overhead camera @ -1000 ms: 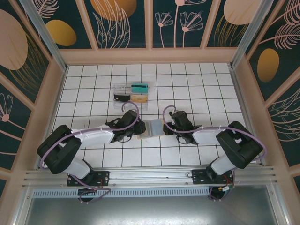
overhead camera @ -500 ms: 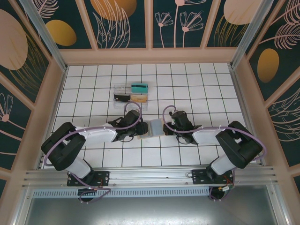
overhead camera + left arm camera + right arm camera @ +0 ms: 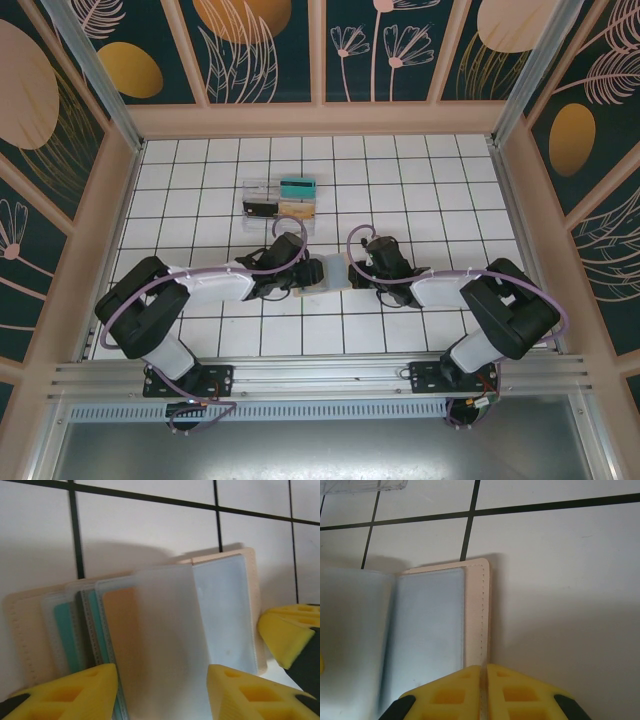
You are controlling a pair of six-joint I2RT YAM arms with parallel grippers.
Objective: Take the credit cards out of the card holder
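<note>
The card holder [image 3: 328, 272] lies open on the tiles between both arms, tan rim [image 3: 477, 610] around grey-blue pockets. In the left wrist view its frosted sleeves [image 3: 170, 630] fan upward, with a teal card [image 3: 65, 635] and a tan-gold card [image 3: 120, 630] inside them. My left gripper [image 3: 162, 690] is open and straddles the raised sleeve, with a gap on each side. My right gripper [image 3: 484, 680] is shut on the holder's right rim and pins it down. Its yellow finger [image 3: 287, 635] shows at the holder's right edge.
A clear plastic compartment tray [image 3: 252, 186] stands two tiles behind the holder. It holds a teal card [image 3: 298, 186], a black card [image 3: 260, 208] and a tan card [image 3: 296, 208]. Patterned walls close in the tiled floor on three sides.
My left arm has slid right, up to the holder's left half, and its jaws have widened. The right arm and the holder have stayed put.
</note>
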